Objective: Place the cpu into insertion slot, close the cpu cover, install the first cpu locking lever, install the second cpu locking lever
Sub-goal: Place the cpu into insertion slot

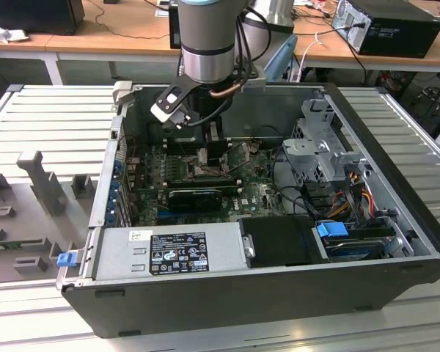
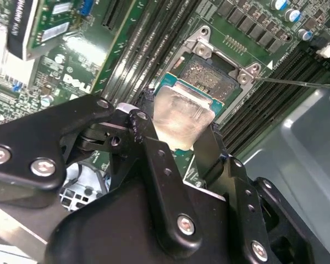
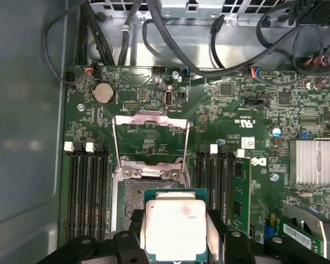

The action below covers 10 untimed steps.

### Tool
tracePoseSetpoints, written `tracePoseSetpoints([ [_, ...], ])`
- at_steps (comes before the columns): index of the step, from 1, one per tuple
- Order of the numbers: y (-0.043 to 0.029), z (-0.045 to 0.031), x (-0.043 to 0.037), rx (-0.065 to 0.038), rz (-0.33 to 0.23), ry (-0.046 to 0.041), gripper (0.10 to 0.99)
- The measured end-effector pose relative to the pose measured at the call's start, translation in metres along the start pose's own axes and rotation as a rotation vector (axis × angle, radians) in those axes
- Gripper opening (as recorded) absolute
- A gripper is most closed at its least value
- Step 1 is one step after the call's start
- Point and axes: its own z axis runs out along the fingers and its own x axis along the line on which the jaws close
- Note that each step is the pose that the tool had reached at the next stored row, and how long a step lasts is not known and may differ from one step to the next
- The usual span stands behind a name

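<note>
My gripper (image 3: 176, 234) is shut on the cpu (image 3: 176, 226), a square chip with a pale silver top, one black finger on each of two opposite sides. In the second wrist view the cpu (image 2: 180, 116) hangs over the near edge of the insertion slot (image 2: 213, 74), and the gripper (image 2: 179, 135) is just behind it. I cannot tell whether the chip touches the socket. The cpu cover (image 3: 151, 118) stands flipped open beyond the insertion slot (image 3: 146, 190), with thin wire levers (image 3: 116, 144) raised along its sides. In the exterior view the arm reaches down into the case over the motherboard (image 1: 260, 192).
Black memory slots (image 3: 88, 187) flank the socket on both sides. A long black card (image 1: 198, 196) lies across the board, with a finned heatsink (image 3: 314, 162) nearby. Cables (image 3: 170, 44), a drive cage (image 1: 323, 150), the power supply (image 1: 169, 253) and the case walls (image 1: 385, 147) crowd the space.
</note>
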Motion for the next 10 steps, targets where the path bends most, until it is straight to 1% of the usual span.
tracePoseSetpoints([
  [4, -0.0002, 0.0032, 0.0035, 0.0, 0.001, 0.0071, 0.529],
  [6, -0.0016, 0.0071, 0.0045, -0.001, 0.014, 0.0068, 0.529],
  [9, -0.0048, 0.0104, 0.0059, -0.001, 0.021, 0.0068, 0.529],
  [10, -0.0062, 0.0131, 0.0072, -0.001, 0.023, 0.0067, 0.529],
])
